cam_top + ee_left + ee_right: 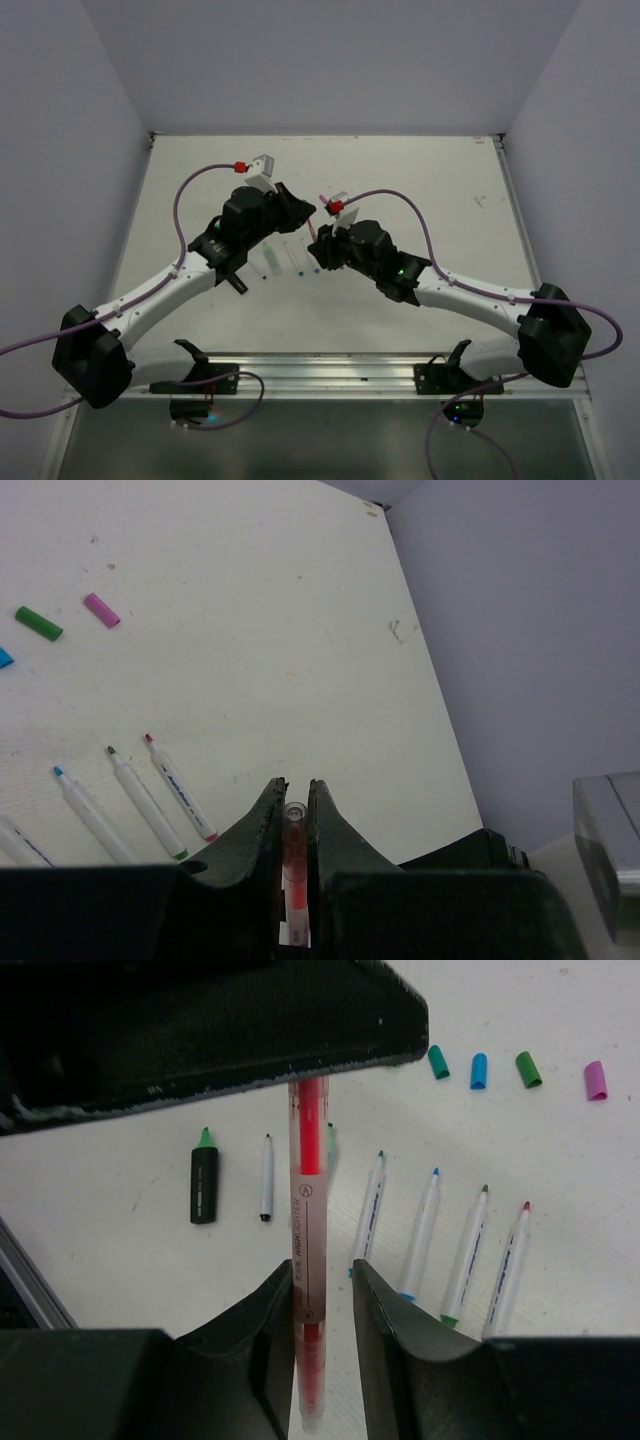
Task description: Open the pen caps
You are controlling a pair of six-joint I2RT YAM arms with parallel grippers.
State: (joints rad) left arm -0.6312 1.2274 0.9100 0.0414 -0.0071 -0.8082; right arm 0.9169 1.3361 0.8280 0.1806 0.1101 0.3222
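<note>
Right wrist view: four stubby coloured plastic pen caps (479,1070) lay loose on the white surface (130,1280), right of the translucent pink highlighter pen (308,1200), near bare-tipped white pens (420,1230). The left end effector (295,792) clamped that highlighter. The right end effector (322,1278) stood narrowly apart around it. Whether its cap was off, I could not tell.

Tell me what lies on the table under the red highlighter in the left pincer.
Directly under the red highlighter only a green pen tip peeks out; that pen's barrel is mostly covered. Beside it lie four uncapped white pens, a thin pen and a black highlighter.
</note>
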